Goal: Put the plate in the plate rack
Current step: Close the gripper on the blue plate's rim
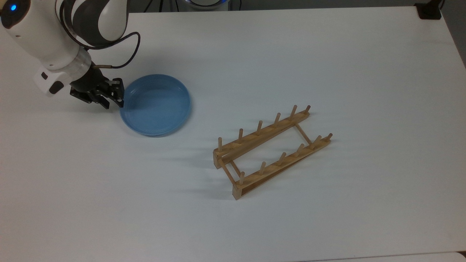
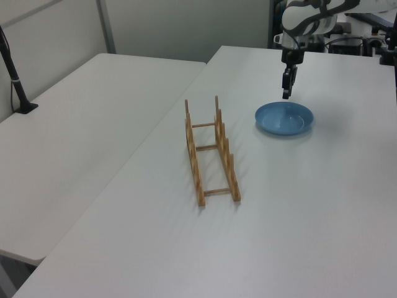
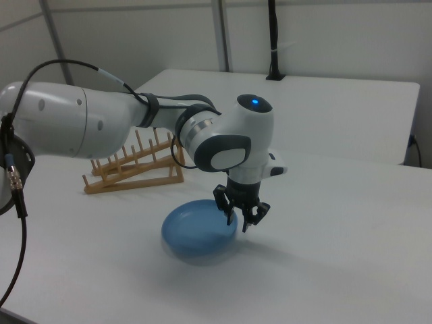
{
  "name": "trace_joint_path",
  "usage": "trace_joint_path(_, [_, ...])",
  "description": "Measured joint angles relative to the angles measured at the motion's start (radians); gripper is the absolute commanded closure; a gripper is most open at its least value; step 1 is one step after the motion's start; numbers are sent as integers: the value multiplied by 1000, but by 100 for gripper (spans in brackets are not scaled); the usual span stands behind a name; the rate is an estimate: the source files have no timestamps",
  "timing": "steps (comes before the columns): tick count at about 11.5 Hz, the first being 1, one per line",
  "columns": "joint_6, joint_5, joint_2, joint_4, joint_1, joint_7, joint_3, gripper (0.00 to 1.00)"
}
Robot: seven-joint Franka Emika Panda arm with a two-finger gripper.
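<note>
Hovering spread over the near rim of the round light-blue plastic plate (image 1: 156, 104), the black two-finger pincer (image 3: 241, 219) grips nothing; the plate lies flat on the white counter (image 1: 327, 58), well apart from the light-brown wooden pegged plate rack (image 1: 271, 150). Step: approach. Next, I judge, descend astride the rim and clamp.

plate (image 1: 156, 105) smooth blue plastic, slight sheen; plate rack (image 1: 271, 151) bare light wood, matt; table (image 1: 327, 65) smooth matt white; arm shell (image 3: 74, 128) glossy white plastic
</note>
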Motion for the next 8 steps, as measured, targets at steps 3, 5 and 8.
trace_joint_path(3, [0, 0, 13, 0, 1, -1, 0, 63])
trace_joint_path(5, [0, 0, 19, 0, 2, -2, 0, 76])
trace_joint_path(8, [0, 0, 29, 1, 6, -5, 0, 89])
